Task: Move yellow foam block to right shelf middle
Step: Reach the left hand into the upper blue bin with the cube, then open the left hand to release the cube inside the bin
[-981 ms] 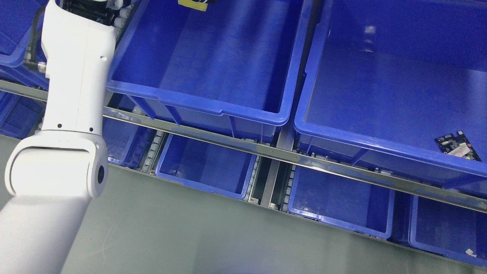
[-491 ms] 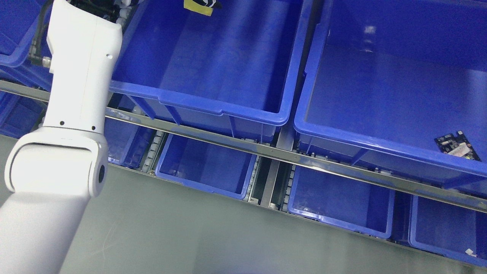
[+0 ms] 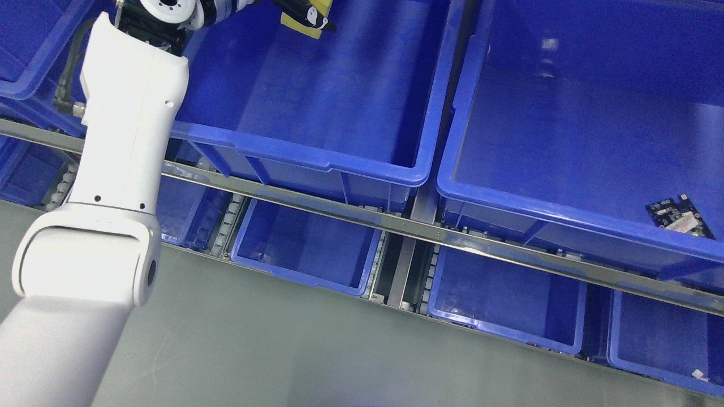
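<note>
Yellow foam block [image 3: 302, 22] by left robot hand [image 3: 297, 8], above middle blue bin [image 3: 339, 164]

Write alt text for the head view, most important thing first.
The robot's left hand, at the top edge, is open beside a yellow foam block over a large blue bin on the shelf. A second large bin to the right holds a small circuit board; smaller blue bins sit on the level below.
</note>
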Tool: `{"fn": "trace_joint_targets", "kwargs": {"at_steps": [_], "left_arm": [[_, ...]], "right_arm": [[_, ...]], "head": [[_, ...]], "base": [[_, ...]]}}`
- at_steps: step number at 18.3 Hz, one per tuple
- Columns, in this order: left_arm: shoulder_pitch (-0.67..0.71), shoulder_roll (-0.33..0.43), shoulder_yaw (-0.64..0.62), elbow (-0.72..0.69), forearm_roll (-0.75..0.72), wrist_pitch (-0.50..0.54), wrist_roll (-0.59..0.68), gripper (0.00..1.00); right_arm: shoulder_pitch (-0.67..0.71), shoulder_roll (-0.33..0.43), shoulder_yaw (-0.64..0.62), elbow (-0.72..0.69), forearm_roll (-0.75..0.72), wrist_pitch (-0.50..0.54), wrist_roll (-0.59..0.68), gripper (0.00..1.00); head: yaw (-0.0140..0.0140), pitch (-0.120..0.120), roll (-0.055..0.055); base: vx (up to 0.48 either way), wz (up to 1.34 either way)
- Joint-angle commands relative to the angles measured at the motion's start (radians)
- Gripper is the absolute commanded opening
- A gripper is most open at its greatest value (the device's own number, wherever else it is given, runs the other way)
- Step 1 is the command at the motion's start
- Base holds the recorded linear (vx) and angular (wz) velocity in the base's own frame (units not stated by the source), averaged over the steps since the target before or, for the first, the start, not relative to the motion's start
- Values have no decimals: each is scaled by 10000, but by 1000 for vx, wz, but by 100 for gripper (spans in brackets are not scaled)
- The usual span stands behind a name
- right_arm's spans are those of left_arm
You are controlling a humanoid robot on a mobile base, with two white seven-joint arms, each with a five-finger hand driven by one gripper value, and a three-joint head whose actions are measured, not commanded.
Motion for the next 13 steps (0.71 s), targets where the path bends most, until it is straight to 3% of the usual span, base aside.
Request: {"fn": "trace_joint_targets", "kwargs": {"at_steps": [1, 5, 10, 13], "left_arm": [[-277, 97, 495, -249, 443, 234, 17, 100], [-478, 66, 572, -264, 459, -207, 140, 100], [519, -379, 665, -463, 505, -3304, 540, 100], [290, -394, 236, -371, 397, -2959, 326, 100]], "right_arm": [[15, -175, 0, -175, 31, 3, 4, 100], [15, -175, 0, -175, 31, 3, 4, 100], [15, -175, 0, -175, 31, 3, 4, 100], [15, -175, 0, -175, 31, 3, 4, 100]], "head": [[0, 0, 0], [0, 0, 0], [0, 0, 0], [0, 0, 0]], "base": [[0, 0], [0, 0], [0, 0], [0, 0]]}}
